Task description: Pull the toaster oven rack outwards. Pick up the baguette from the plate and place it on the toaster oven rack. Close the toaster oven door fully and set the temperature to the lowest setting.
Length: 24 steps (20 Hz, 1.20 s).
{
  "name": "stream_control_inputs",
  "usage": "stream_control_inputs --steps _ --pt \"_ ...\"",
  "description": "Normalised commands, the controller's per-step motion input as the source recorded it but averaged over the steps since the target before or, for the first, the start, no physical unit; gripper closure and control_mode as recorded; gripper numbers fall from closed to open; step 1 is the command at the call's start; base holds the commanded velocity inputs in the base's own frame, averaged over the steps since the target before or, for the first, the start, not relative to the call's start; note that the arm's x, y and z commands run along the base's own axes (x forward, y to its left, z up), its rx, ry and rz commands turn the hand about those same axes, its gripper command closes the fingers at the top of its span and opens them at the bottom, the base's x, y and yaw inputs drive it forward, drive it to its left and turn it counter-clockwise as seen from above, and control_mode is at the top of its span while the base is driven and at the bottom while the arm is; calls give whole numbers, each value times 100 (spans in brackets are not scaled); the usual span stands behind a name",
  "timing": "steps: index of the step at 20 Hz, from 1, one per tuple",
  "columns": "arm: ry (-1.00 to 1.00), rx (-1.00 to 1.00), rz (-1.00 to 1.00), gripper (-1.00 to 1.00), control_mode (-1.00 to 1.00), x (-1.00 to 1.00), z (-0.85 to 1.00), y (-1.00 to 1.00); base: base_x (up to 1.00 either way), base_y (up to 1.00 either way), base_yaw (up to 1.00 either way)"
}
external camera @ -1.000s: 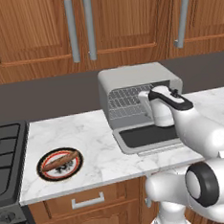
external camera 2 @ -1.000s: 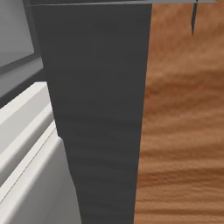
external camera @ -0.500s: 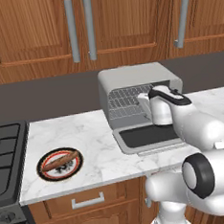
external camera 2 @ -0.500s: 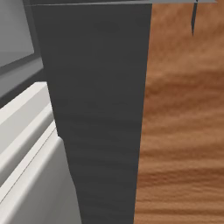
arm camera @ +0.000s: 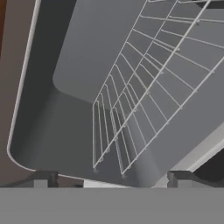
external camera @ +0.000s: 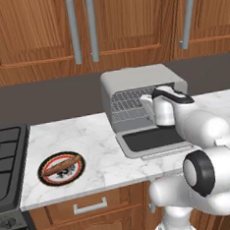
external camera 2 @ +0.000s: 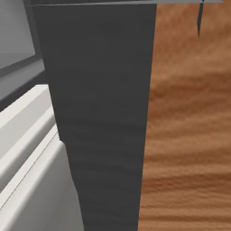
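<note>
The light-grey toaster oven (external camera: 141, 80) stands on the marble counter. Its door (external camera: 151, 139) lies open and flat in front. The wire rack (external camera: 128, 106) sits inside the cavity. In the hand view the rack (arm camera: 144, 92) runs away from me, its front edge just beyond my fingertips (arm camera: 43, 178). My gripper (arm camera: 113, 179) is open at the oven mouth with nothing between its fingers. In the left base view the gripper (external camera: 158, 110) hangs above the open door. The baguette (external camera: 62, 165) lies on the plate (external camera: 46, 175) at the counter's front left.
A black stove (external camera: 4, 156) borders the counter on the left. Wooden cabinets with bar handles (external camera: 80, 29) hang above, and a drawer (external camera: 88, 206) sits below the counter. A dark panel (external camera 2: 99, 113) and a wood surface (external camera 2: 189, 135) stand close before the right base camera.
The hand has edged slightly left toward the oven mouth and the elbow has risen a little. The jaws stay open; rack, door and baguette have not moved.
</note>
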Motion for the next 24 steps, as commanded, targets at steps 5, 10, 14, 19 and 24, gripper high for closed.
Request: stream_control_inputs --steps 5,10,14,19,24 --pt "0 0 0 -100 -100 18 0 0 0 0 0" --pt "0 0 0 -100 -100 20 0 0 0 0 0" --pt "0 0 0 -100 -100 15 -13 0 0 0 0" --pt "0 0 0 -100 -100 14 -25 0 0 0 0" --pt "0 0 0 -100 -100 17 -8 0 0 0 0"
